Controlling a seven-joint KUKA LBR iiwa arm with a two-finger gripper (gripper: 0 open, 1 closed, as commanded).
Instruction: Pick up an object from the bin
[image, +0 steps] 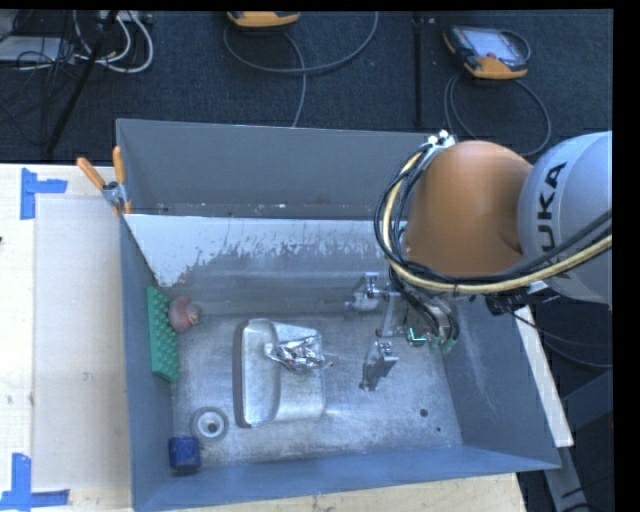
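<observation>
– Gripper (370, 332) status, anyone? Where's it sitting?
– Wide open, nothing between the fingers (378, 366), over bare floor right of centre in the bin (250, 180). Nearest thing is a crumpled silver foil wad (295, 352) just to its left, lying on a dented metal tray (258, 400). Further left: pink ball (183, 315), green ridged strip (160, 338), grey ring (209, 424), blue block (183, 453).

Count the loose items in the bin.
6: green ridged block by the left wall, pink ball beside it, blue block in the near-left corner, pale ring next to it, silver tray in the middle, crumpled foil on the tray. The arm may hide others.
</observation>
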